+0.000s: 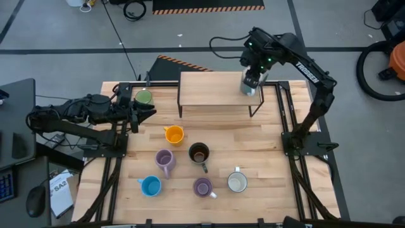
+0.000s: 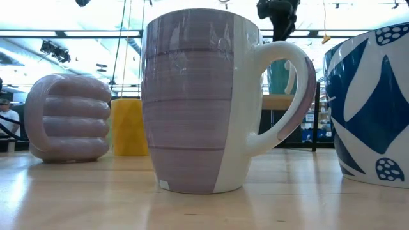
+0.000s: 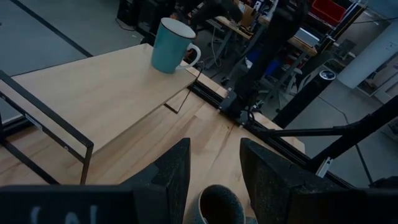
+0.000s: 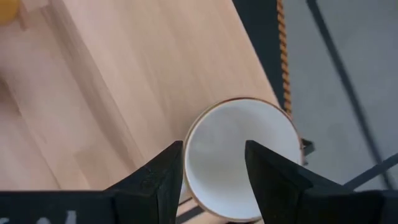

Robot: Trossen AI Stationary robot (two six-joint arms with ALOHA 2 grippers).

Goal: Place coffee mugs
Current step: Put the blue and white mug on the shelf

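While under spread right fingers (image 4: 163, 180), mug (image 4: 242, 155).

The whole table (image 1: 209, 142) is seen from straight above; the low view sits at tabletop level, close behind a purple mug (image 2: 192, 102). The shelf (image 1: 215, 88) is shared by both wrist views.

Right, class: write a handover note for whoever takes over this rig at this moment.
Right gripper: open, above the teal mug, which stands free on the shelf, at its right end.
Left gripper: open, held high above the table.
Done: one mug shelved, it seems.
Left: green mug, plus orange mug, dark mug, blue mug, white mug, two lilac mugs.
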